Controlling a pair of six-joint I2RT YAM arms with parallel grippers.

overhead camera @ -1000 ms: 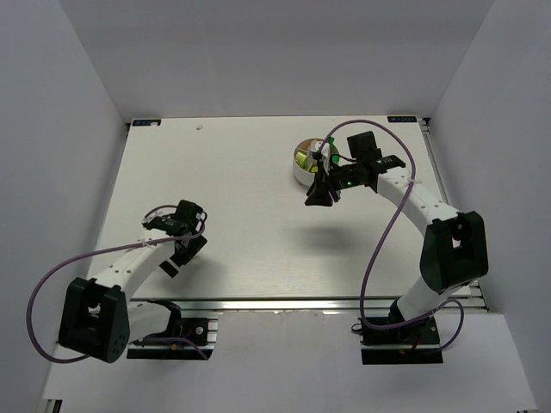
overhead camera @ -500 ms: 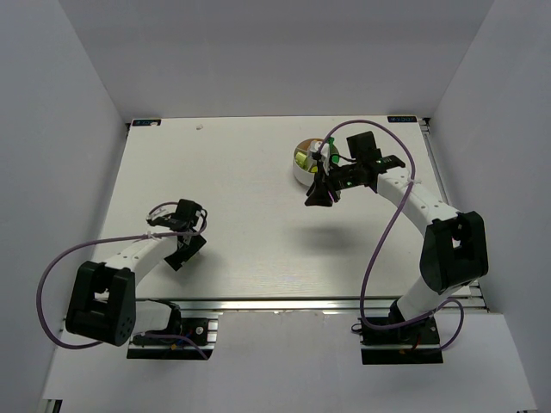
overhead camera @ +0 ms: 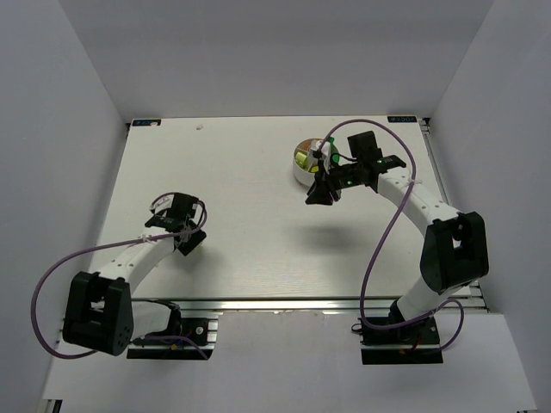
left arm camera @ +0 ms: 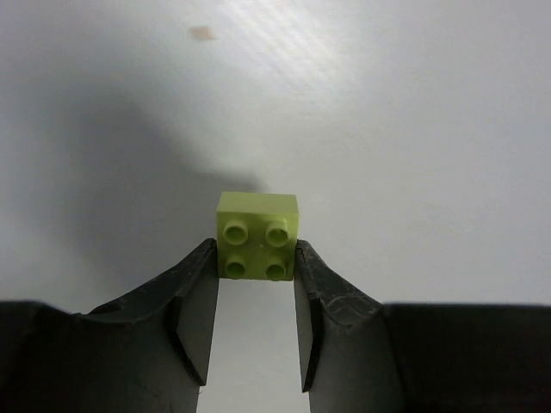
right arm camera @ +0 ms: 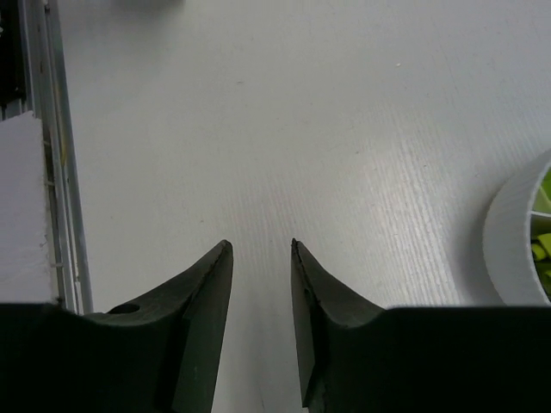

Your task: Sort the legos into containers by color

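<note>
1. The left gripper [left arm camera: 256, 262] is clenched on a lime brick [left arm camera: 256, 225], its pads on the brick's two sides and the studs facing the wrist camera.
2. That gripper is over the near-left part of the table [overhead camera: 250, 172], well apart from the dish [overhead camera: 306, 162].
3. The right gripper [right arm camera: 261, 251] holds nothing, and its jaws stand a little apart.
4. It hangs just beside the dish's near side. The dish sits towards the far edge, right of centre, with lime pieces [overhead camera: 300, 157] inside.
</note>
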